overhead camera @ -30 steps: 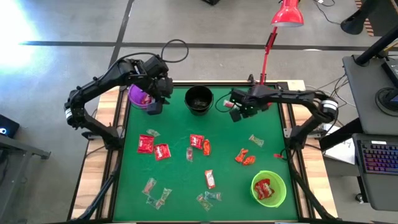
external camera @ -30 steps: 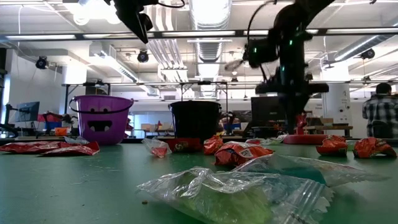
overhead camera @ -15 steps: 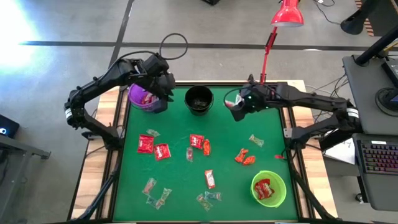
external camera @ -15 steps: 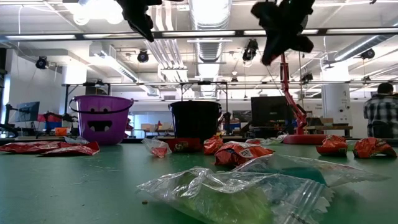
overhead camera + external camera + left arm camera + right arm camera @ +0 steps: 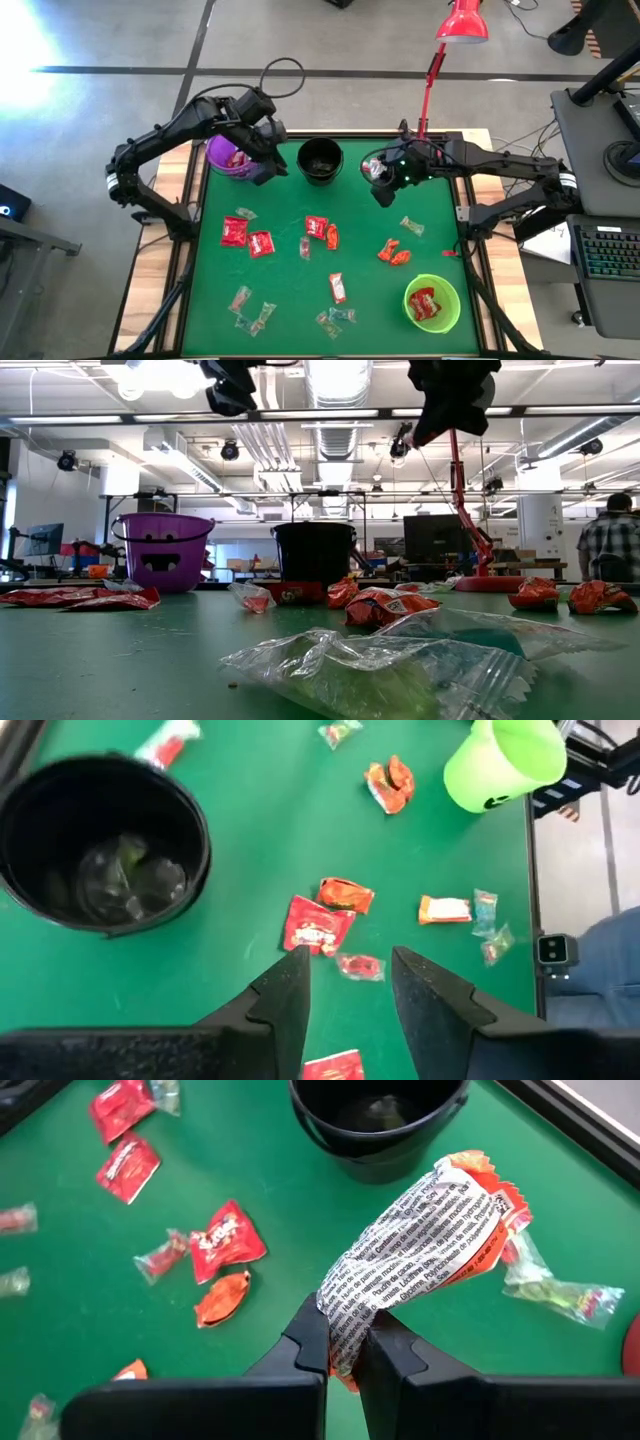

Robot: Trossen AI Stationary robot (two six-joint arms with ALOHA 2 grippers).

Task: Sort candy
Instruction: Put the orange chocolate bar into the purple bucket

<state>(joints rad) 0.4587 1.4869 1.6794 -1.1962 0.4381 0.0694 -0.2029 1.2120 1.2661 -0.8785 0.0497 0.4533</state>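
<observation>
while my right gripper (image 5: 345, 1342) hangs above the green table (image 5: 290, 290), between the black bowl (image 5: 320, 160) and the table's right edge, its fingers are pinched shut on one candy: an orange-edged wrapper (image 5: 420, 1245) showing its white printed underside, held clear of the surface. in the right wrist view the black bowl sits just beyond the held wrapper, with a clear greenish sweet (image 5: 555, 1293) lying beside it on the mat.

my left gripper (image 5: 347, 982) hovers near the purple bowl (image 5: 227, 156) at the table's back left, fingers parted with nothing between them. past them the left wrist view shows the black bowl with clear-wrapped sweets (image 5: 130, 880) inside, and a red wrapper (image 5: 317, 927) and an orange one (image 5: 346, 896) on the mat.

rest of the candy lies loose on the table: two red packets (image 5: 246, 236) left of centre, a red packet and an orange one mid-table, an orange pair (image 5: 394, 252) right of centre, a single red one (image 5: 338, 288) nearer the front, clear twisted ones (image 5: 250, 312) at the front left. the green bowl (image 5: 432, 303) at the front right holds red candy (image 5: 423, 301). purple bowl also holds something red; i cannot tell how many pieces.

a red lamp (image 5: 462, 22) stands behind the table.
</observation>
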